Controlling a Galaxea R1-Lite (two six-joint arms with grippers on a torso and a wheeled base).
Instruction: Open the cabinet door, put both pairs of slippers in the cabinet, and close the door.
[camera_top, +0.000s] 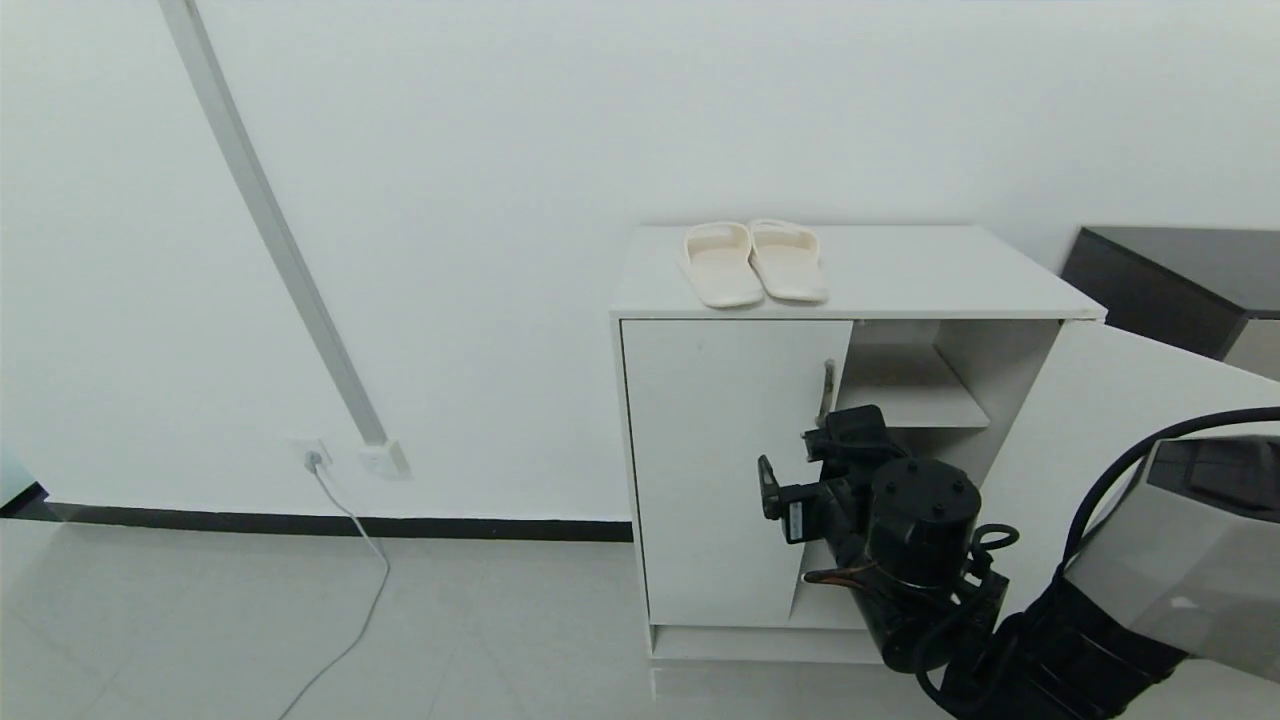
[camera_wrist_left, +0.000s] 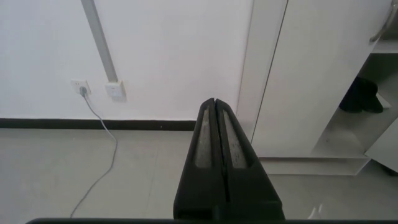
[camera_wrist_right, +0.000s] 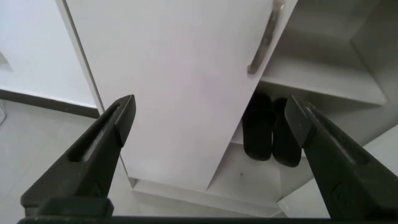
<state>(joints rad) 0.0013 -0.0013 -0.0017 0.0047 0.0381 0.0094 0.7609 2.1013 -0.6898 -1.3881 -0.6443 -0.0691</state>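
slippers come in two pairs here, and they sit in different places: the black slippers (camera_wrist_right: 270, 134) are already inside the cabinet (camera_top: 950, 270), side by side on its bottom floor just behind the edge of the closed left door (camera_top: 730, 460), while the cream slippers (camera_top: 755, 262) lie on the cabinet's top, touching each other, toward its left half. the right door (camera_top: 1100, 420) is swung wide open, so i judge the opening step done and half of the loading done; the step in hand is fetching the cream pair. the right claw (camera_wrist_right: 210, 106) hangs low in front of the cabinet, near the handle (camera_wrist_right: 264, 46) of the left door, with its jaws spread wide and nothing between them. the left claw (camera_wrist_left: 214, 109) is off to the side, facing the cabinet from the left, pressed fully together and holding nothing. the next move likely calls for the right claw to rise from the lower opening to the top and come down over the cream pair, perhaps gripping both at once since they touch. after that they have to go in through the right half only, as the left door covers the rest. the shelf (camera_top: 910, 395) above the black pair looks bare and seems the easier spot. the door cannot be closed until that is done.
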